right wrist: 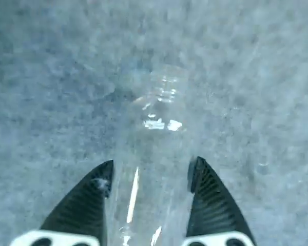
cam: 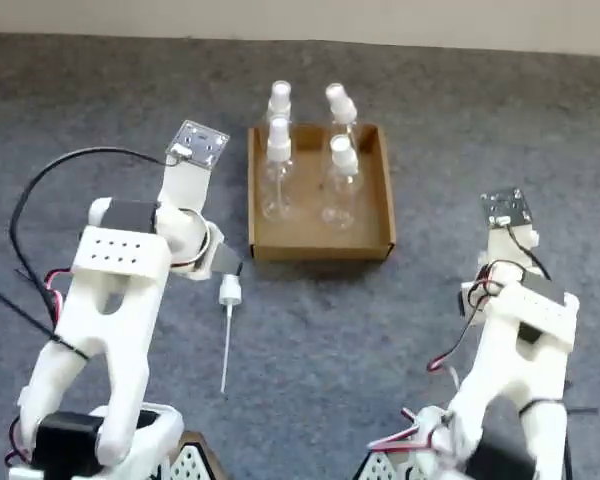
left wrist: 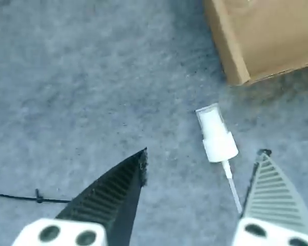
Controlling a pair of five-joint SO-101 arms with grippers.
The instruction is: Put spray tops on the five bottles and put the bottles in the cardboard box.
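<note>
white spray top [left wrist: 215,138] is lying on the carpet [left wrist: 66,77] just before the cardboard box [cam: 320,247], beneath the wide-open, empty left gripper [left wrist: 204,154]. we are advising a grip on its cap [left wrist: 219,147], not the thin tube [left wrist: 232,187]. our right gripper [right wrist: 152,164] is clasping the clear bottle [right wrist: 156,128], whose base is being cut off.

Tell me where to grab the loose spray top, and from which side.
Grip the spray top by its wide white collar, not the thin tube. It lies flat on the carpet, head toward the cardboard box, so the left gripper, open above it, should probably come straight down, one finger each side of the collar. That leaves the tube free for the bottle in the right gripper.
</note>
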